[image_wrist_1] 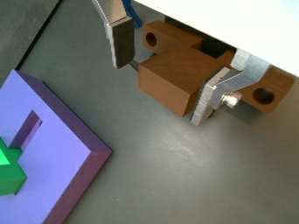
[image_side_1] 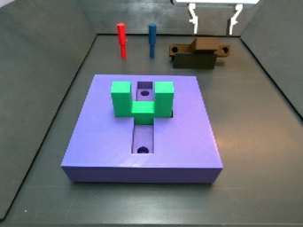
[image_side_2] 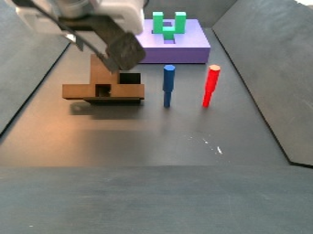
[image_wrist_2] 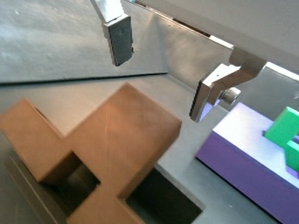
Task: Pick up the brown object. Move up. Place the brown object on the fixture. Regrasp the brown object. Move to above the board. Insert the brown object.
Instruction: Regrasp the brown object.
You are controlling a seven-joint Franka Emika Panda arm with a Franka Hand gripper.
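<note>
The brown object [image_side_1: 201,49] is a reddish-brown bar with a round hole [image_wrist_1: 152,39] near each end. It rests on the dark fixture [image_side_1: 190,62] at the far end of the floor, beyond the purple board [image_side_1: 106,133]. My gripper [image_side_1: 213,27] hangs open a little above the bar, touching nothing. In both wrist views the bar [image_wrist_2: 100,153] lies below the gap between the silver fingers [image_wrist_1: 118,42]. The gripper [image_wrist_1: 159,92] spans less than the bar's length. A green U-shaped block [image_side_1: 142,97] sits on the board by its slot.
A red peg [image_side_1: 120,39] and a blue peg [image_side_1: 151,39] stand upright beside the fixture, between it and the far side wall. They also show in a side view as a red peg [image_side_2: 210,84] and a blue peg [image_side_2: 169,86]. Grey walls enclose the floor.
</note>
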